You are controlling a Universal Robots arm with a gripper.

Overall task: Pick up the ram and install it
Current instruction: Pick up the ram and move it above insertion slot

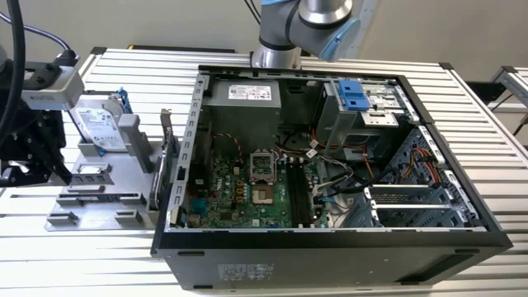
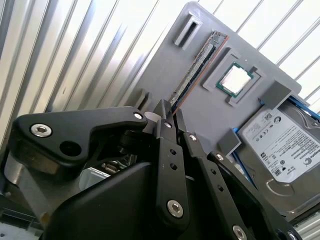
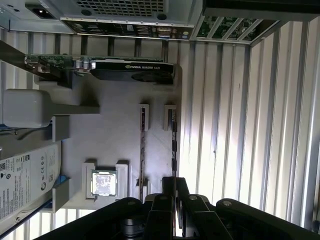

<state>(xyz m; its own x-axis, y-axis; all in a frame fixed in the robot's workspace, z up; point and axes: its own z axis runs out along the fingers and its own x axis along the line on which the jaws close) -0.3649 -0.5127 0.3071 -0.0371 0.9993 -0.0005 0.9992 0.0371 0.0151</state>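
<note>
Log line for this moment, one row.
step: pick | gripper: at one end of ram | ram: held above grey tray | install: not done

The ram, long thin dark circuit-board stick, upright on its long edge, held by the gripper above the gray holder, parallel to its side edge.

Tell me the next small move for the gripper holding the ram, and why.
Probably a short, slow lift of the ram: the gripper sits in line with one end of it, and the ram is held above the grey tray.
</note>
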